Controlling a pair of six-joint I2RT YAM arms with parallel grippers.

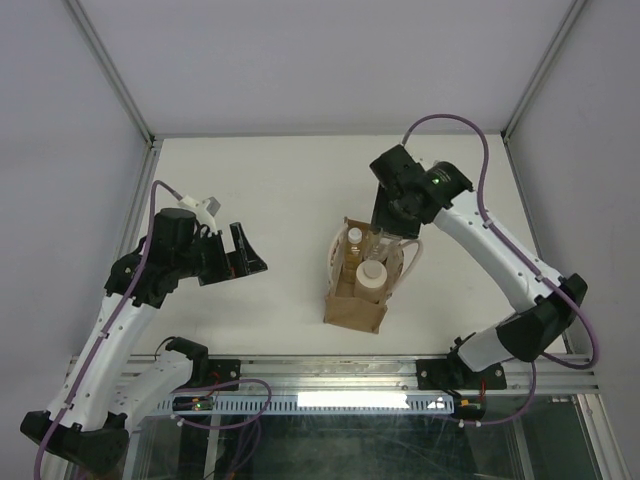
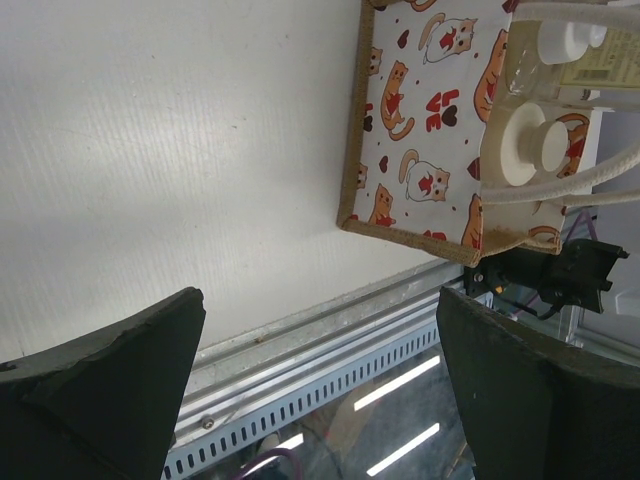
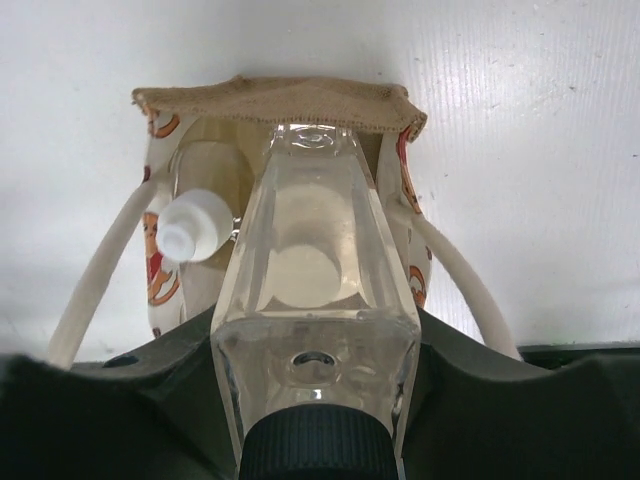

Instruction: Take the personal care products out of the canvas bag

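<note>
The canvas bag (image 1: 355, 305) stands upright at the table's middle, tan outside with a cat print on its side (image 2: 420, 120). My right gripper (image 1: 390, 228) is over the bag's far end, shut on a clear bottle with a dark cap (image 3: 315, 260), held upright with its base still inside the bag, below the rim (image 3: 280, 100). The amber bottle with a white cap (image 1: 353, 245) and the wider cream bottle (image 1: 371, 278) stand inside the bag. A second clear bottle does not show. My left gripper (image 1: 245, 258) is open and empty, left of the bag.
The bag's pale looped handles (image 3: 455, 280) hang on either side of the held bottle. A slotted metal rail (image 2: 330, 350) runs along the table's near edge below my left gripper. Enclosure walls and posts (image 1: 120, 90) stand around the table.
</note>
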